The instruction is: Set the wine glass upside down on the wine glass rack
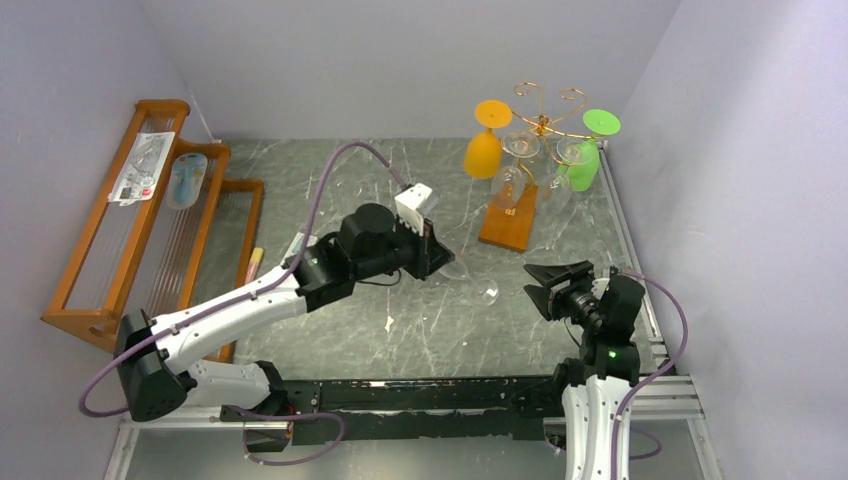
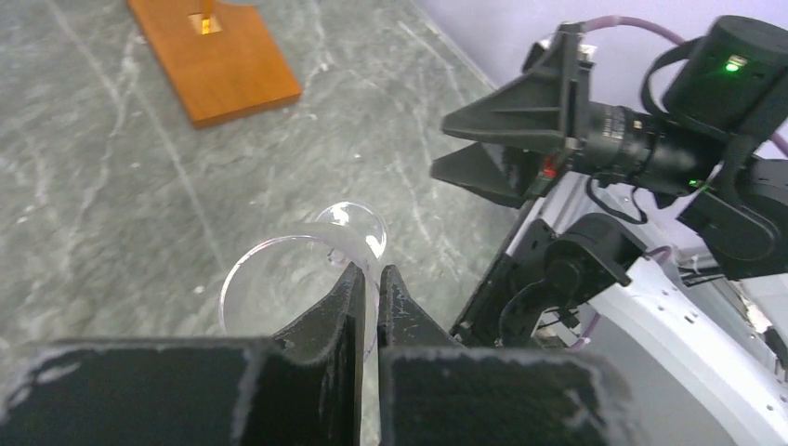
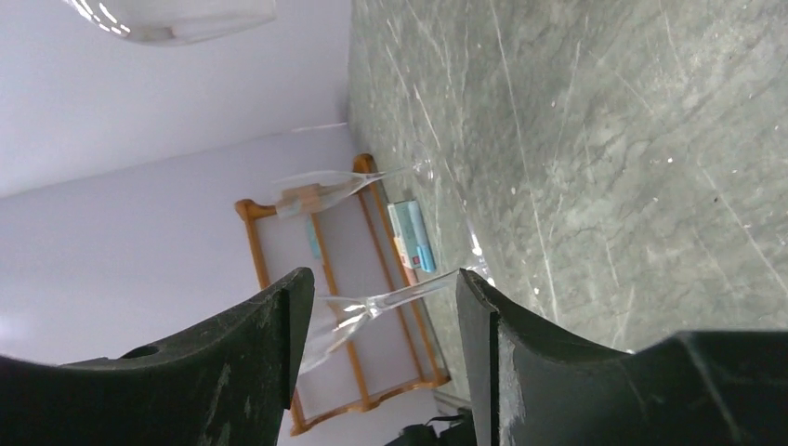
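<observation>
Grey marble table (image 1: 300,180), lilac walls behind. Near the right edge the right gripper (image 1: 533,285) gapes wide, holding nothing. Just beside it, mid-table, the left gripper (image 2: 369,271) is pinched tight on the clear wine glass (image 2: 279,279). The gold wire rack (image 1: 508,220) stands at the far right corner.

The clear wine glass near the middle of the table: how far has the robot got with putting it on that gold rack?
Done: an orange glass and a green glass hang upside down on the gold rack. In hand: the left tool is shut on the clear wine glass, short of the rack; the right tool stands open nearby. Left: carry it over and hang it upside down.
</observation>
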You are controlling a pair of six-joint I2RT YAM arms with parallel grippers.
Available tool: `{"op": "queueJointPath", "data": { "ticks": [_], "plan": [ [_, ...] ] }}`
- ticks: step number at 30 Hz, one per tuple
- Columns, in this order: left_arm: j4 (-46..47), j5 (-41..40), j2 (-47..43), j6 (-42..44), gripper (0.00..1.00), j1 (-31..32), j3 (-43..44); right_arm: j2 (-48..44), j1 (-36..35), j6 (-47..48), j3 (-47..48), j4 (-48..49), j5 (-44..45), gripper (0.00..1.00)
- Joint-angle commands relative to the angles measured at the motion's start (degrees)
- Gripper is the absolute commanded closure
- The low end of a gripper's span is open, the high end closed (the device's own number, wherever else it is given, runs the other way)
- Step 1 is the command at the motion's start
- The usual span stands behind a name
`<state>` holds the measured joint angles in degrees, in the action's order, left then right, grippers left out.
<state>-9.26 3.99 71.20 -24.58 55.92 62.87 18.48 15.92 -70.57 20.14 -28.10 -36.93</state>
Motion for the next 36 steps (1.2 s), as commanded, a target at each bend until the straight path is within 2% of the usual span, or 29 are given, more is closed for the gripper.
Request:
{"op": "queueJointPath", "data": {
  "ticks": [1, 7, 16, 25, 32, 36],
  "plan": [
    [14.0, -6.8, 0.9, -1.3, 0.95, 5.2, -2.0, -0.9, -0.5, -6.3, -0.1, -3.6, 1.0, 0.39],
    [22.4, -15.5, 3.3, 2.6, 0.95, 12.4, -4.2, -1.0, -0.6, -10.6, 1.5, -9.9, 4.0, 0.42],
    [30.2, -22.3, 8.3, 8.1, 0.95, 16.5, -4.1, 0.5, -0.5, -12.6, 2.9, -11.9, 4.2, 0.44],
    [36.5, -23.7, 12.2, 8.7, 0.95, 19.0, -3.1, 2.0, -1.4, -16.0, 2.1, -10.7, 2.2, 0.46],
    [37.0, -21.8, 13.8, 8.0, 0.95, 19.4, -2.2, 3.0, -1.7, -19.5, -0.9, -4.0, 1.7, 0.49],
    [37.7, -20.7, 13.7, 7.5, 0.95, 19.6, -2.8, 4.3, -1.8, -19.3, -0.8, -3.4, 2.9, 0.5]
  ]
}}
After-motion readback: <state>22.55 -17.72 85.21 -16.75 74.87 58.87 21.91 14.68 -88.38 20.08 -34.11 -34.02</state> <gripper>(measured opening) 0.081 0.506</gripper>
